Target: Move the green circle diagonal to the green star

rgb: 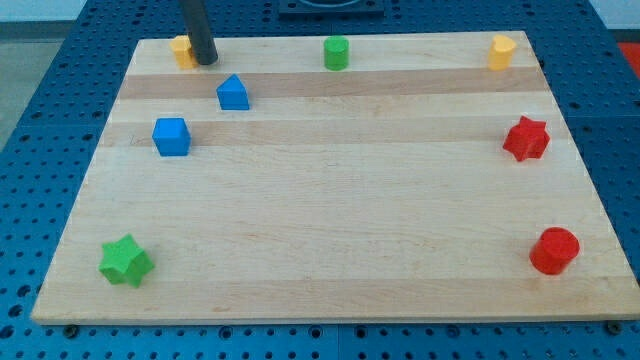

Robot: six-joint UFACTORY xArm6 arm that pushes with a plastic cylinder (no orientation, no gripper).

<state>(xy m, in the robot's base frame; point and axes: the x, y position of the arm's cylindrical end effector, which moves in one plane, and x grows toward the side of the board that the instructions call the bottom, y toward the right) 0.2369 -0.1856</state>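
Note:
The green circle stands near the board's top edge, about midway along it. The green star lies at the bottom left corner. My tip is at the top left, touching or just right of a yellow block, and well left of the green circle. The rod rises out of the view's top.
A blue house-shaped block and a blue cube lie below my tip. A yellow block sits at the top right, a red star at the right, a red circle at the bottom right. The wooden board rests on a blue pegboard.

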